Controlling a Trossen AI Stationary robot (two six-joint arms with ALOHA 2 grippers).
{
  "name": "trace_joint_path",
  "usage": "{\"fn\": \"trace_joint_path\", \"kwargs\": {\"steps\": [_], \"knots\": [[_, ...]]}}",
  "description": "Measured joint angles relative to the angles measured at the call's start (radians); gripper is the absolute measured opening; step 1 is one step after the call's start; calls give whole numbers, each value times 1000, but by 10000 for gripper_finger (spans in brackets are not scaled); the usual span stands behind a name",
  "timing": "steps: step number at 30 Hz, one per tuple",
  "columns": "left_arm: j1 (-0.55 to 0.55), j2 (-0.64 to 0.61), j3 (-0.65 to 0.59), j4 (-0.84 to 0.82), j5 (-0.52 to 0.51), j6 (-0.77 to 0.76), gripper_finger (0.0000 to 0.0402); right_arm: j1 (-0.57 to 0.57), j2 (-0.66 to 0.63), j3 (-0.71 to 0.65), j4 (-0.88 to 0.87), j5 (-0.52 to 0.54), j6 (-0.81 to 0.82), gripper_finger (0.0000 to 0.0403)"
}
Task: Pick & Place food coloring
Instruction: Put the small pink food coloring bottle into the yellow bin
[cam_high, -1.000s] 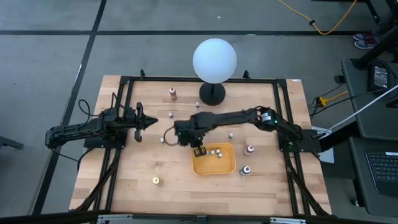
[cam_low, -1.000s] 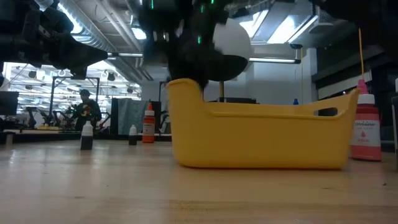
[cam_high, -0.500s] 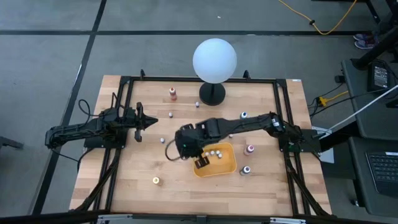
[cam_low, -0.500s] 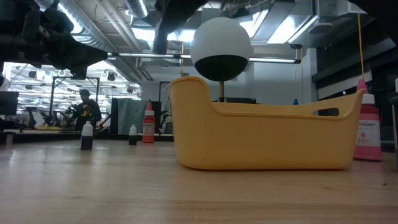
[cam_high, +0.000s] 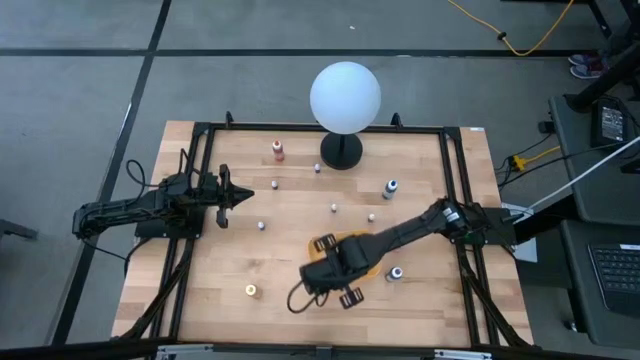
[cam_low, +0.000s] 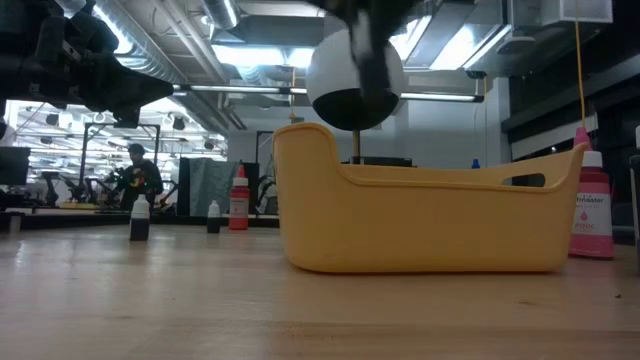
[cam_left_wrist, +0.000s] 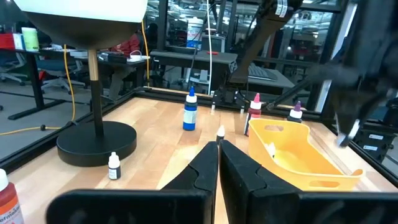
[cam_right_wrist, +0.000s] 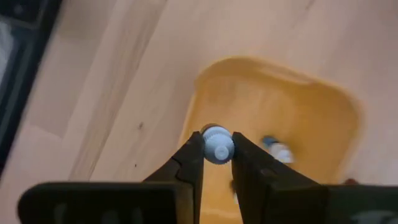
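Yellow plastic bin (cam_right_wrist: 311, 118) holds bottles; right gripper (cam_right_wrist: 217, 160) clamps a pale-capped bottle (cam_right_wrist: 217, 145) above; several remain; left gripper (cam_left_wrist: 219, 163) closed.

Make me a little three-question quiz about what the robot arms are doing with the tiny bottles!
1. True or false: the left gripper is wide open.
2. Which one holds the small pale-capped food coloring bottle? A) left gripper B) right gripper C) neither
3. Fill in: the plastic tub is coloured ___.
Key: 1 false; 2 B; 3 yellow.
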Motion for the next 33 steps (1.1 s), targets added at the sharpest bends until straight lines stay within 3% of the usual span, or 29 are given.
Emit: {"fn": "trace_joint_path", "kwargs": {"steps": [6, 11, 16, 20, 26, 33], "knots": [[0, 0, 0, 0, 0, 0, 11, 3, -59, -264, 135, 0, 29, 63], [0, 0, 0, 0, 0, 0, 12, -25, -249, -501, 299, 18, 76, 66], [0, 0, 0, -1, 0, 0, 11, -51, -498, -807, 624, 70, 142, 63], [0, 0, 0, -1, 0, 0, 8, -63, -588, -1017, 918, 81, 218, 65], [0, 0, 0, 0, 0, 0, 8, -61, -536, -1053, 989, 71, 269, 65], [0, 1, 0, -1, 0, 0, 13, -62, -420, -922, 866, 79, 284, 65]]}}
